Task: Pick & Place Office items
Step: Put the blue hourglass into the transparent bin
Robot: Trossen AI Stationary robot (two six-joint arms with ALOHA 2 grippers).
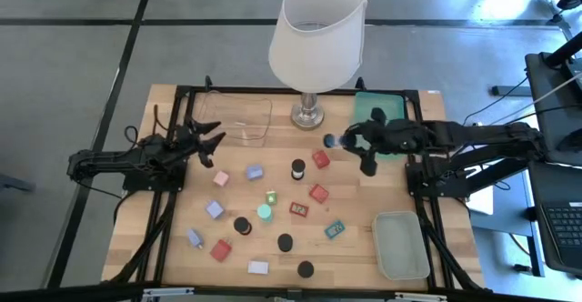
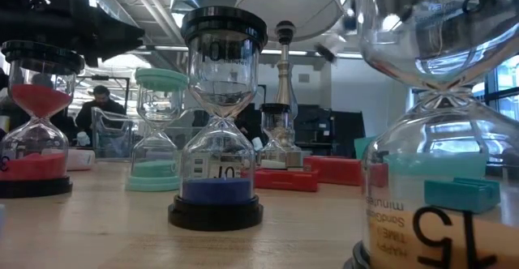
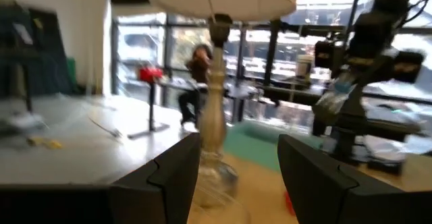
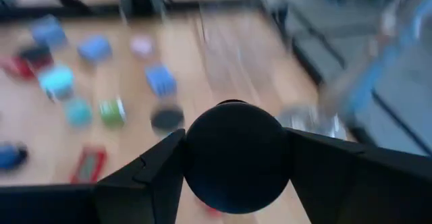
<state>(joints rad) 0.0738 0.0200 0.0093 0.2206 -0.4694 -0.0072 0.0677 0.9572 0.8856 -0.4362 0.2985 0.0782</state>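
Office items (image 1: 273, 213), small sand timers, lie scattered mid-desk, one black-capped timer (image 4: 236, 158) clamped in the right gripper (image 1: 338, 141) at the lamp's (image 1: 316, 38) four o'clock, likely bound for a tray (image 1: 401, 245); left gripper (image 1: 215, 144) waits, jaws apart.

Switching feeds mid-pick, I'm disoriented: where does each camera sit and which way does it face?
High view: above the table, straight down; both arms show, left gripper by the clear tray, right gripper beside the lamp.
Low view: tabletop height, level past sand timers into the room; both grippers seen near the top.
Left wrist view: on the left arm, facing the lamp stem between open fingers.
Right wrist view: on the right arm, looking down at the table; fingers clamp a black-capped timer.
Shared: the lamp, in high, low and left wrist views.
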